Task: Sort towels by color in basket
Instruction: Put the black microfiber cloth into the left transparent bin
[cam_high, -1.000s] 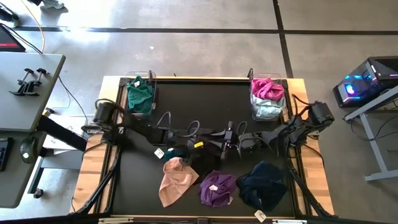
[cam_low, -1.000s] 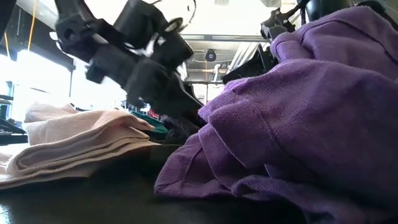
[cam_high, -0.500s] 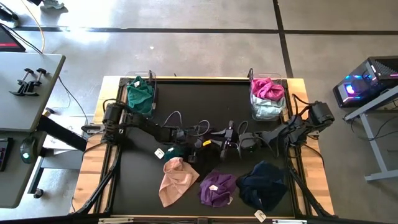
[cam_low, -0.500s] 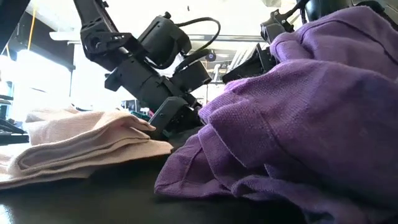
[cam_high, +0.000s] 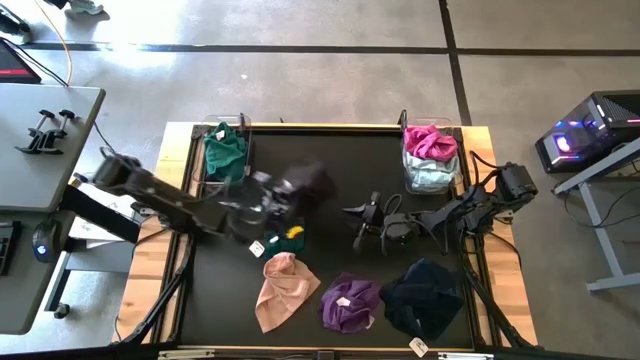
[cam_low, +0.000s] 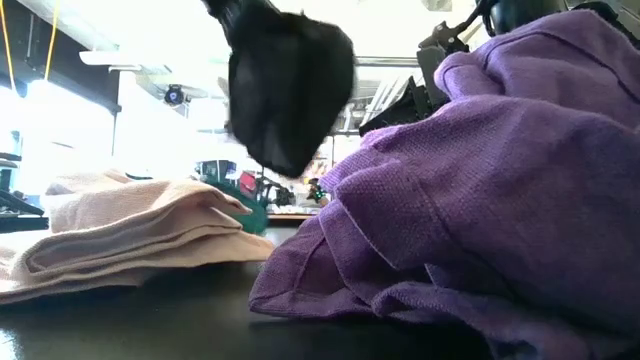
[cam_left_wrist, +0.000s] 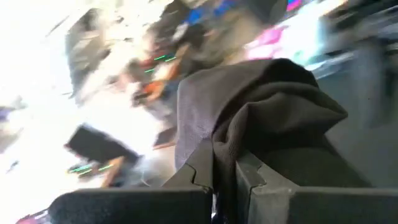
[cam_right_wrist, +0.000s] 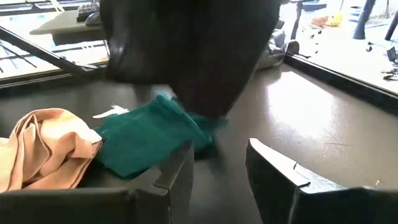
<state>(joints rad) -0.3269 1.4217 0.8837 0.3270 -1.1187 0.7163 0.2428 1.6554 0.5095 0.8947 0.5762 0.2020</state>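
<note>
A black towel (cam_low: 290, 90) hangs in the air over the middle of the table, with my left gripper (cam_left_wrist: 224, 169) shut on it; the high view shows that arm (cam_high: 200, 205) blurred. My right gripper (cam_right_wrist: 217, 165) waits open to the right of the middle, its fingers level and nothing between them. Below the black towel a dark green towel (cam_right_wrist: 149, 140) lies flat on the table. Peach-pink (cam_high: 280, 290), purple (cam_high: 350, 303) and navy (cam_high: 420, 300) towels lie along the near edge. My left gripper pinches a bunched fold of the black towel (cam_left_wrist: 231, 140) between its two fingers, several layers thick. The fingers reach in about level from the table's left. The towel droops past the fingertips, slack and lifted clear of the table.
A clear basket (cam_high: 247, 150) at the far left holds green towels. Another basket (cam_high: 408, 172) at the far right holds magenta and pale mint ones. The purple towel (cam_low: 480, 180) fills the low view's right half. The far middle of the black mat (cam_high: 330, 150) is bare.
My left gripper has taken hold of the black towel on the table, then risen fast and drawn back toward the table's left and far side, its wrist rolling. The black towel has come up clear of the table. The dark green towel has stayed on the mat.
</note>
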